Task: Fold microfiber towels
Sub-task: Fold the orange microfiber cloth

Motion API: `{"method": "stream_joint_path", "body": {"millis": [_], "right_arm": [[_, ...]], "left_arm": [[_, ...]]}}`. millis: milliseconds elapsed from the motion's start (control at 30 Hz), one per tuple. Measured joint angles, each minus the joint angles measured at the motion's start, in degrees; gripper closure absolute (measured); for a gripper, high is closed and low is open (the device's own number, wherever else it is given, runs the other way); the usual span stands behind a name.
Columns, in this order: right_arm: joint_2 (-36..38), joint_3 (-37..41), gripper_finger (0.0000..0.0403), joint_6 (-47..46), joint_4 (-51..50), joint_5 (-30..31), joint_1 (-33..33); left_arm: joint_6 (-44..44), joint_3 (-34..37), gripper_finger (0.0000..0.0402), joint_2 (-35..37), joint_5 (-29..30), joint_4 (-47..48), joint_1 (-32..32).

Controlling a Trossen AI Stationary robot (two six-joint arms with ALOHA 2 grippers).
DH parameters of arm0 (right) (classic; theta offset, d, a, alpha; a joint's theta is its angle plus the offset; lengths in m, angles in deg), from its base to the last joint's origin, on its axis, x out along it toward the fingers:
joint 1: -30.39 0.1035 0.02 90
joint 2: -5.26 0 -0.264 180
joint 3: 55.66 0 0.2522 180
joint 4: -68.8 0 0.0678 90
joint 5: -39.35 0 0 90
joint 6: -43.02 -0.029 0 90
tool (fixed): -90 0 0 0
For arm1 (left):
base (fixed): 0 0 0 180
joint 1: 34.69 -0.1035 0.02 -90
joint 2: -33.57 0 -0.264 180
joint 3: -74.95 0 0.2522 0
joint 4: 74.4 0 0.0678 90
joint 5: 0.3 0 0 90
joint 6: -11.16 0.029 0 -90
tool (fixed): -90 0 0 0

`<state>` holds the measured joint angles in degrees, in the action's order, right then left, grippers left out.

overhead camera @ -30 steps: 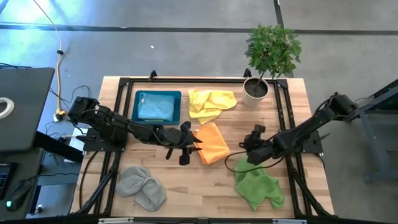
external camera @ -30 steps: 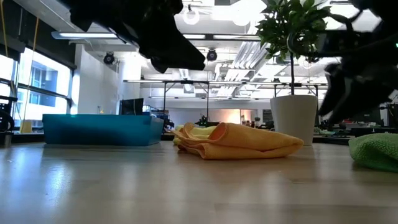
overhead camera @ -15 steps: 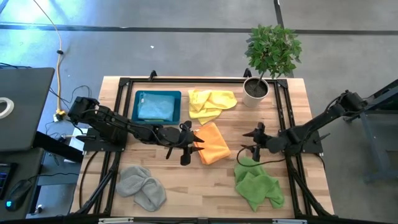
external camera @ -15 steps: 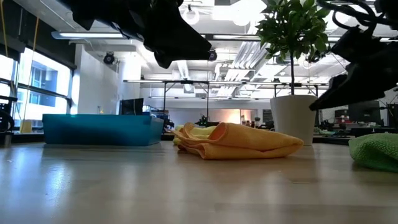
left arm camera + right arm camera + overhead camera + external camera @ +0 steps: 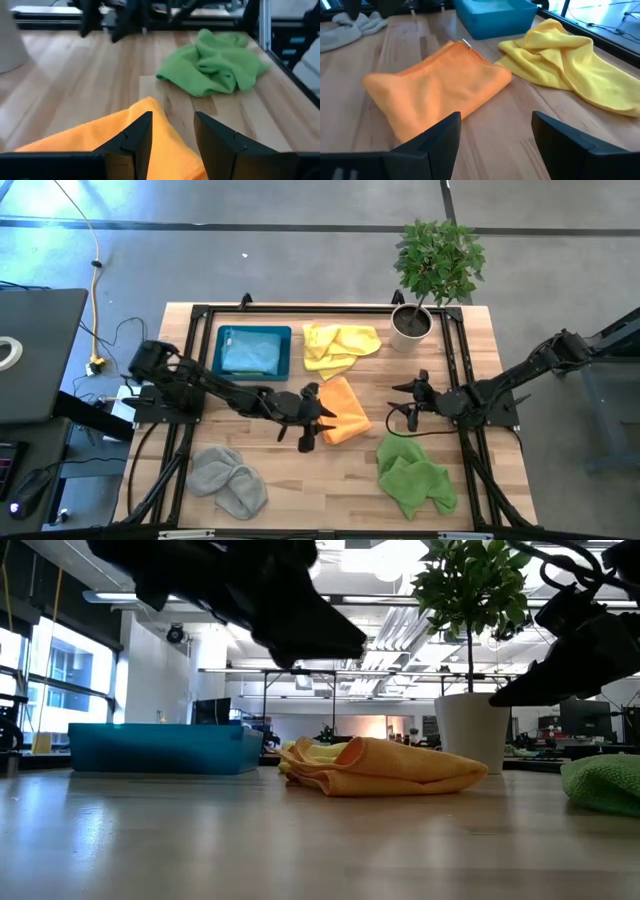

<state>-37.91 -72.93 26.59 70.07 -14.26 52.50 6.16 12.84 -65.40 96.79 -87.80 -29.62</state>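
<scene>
A folded orange towel [image 5: 342, 408] lies flat in the middle of the table. My left gripper [image 5: 322, 418] hangs open well above its left near corner [image 5: 150, 107], one finger on either side, and touches nothing. In the low view this gripper [image 5: 330, 635] is well clear of the orange towel [image 5: 385, 768]. My right gripper [image 5: 405, 405] stands open and almost level to the right of the orange towel [image 5: 437, 95], off the table. A crumpled green towel [image 5: 415, 478] lies at the near right, a yellow one [image 5: 340, 345] at the far middle, and a grey one [image 5: 228, 480] at the near left.
A dark teal tray [image 5: 286, 352] at the far left holds a light blue cloth [image 5: 248, 350]. A potted plant [image 5: 412, 323] stands at the far right corner. Black frame rails [image 5: 300, 310] run along the table's edges. Bare wood lies between the orange and green towels.
My left gripper has moved toward the table's right edge and sunk a little, coming over the orange towel's left near corner. My right gripper has risen a little and tipped from pointing down to nearly level. No towel has moved.
</scene>
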Motion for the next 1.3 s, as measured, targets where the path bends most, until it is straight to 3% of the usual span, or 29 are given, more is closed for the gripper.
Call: {"method": "stream_joint_path", "body": {"millis": [167,567,1000,1300], "right_arm": [[0.08,0.0,0.0167,0.0,-0.17,-0.16,0.0],[0.13,0.04,0.0167,0.0,-1.53,-0.21,0.0],[0.08,0.04,0.0167,0.0,-2.34,-0.21,0.0],[0.08,0.04,0.0167,0.0,-2.34,-0.21,0.0]], "left_arm": [[4.27,-5.4,0.0266,-6.82,-2.03,-0.23,0.71],[5.16,-14.79,0.0266,-18.61,-2.57,0.51,1.56],[1.51,-14.94,0.0266,-17.8,-2.05,24.15,1.84],[2.63,-15.01,0.0266,-16.84,-0.4,31.0,1.74]]}}
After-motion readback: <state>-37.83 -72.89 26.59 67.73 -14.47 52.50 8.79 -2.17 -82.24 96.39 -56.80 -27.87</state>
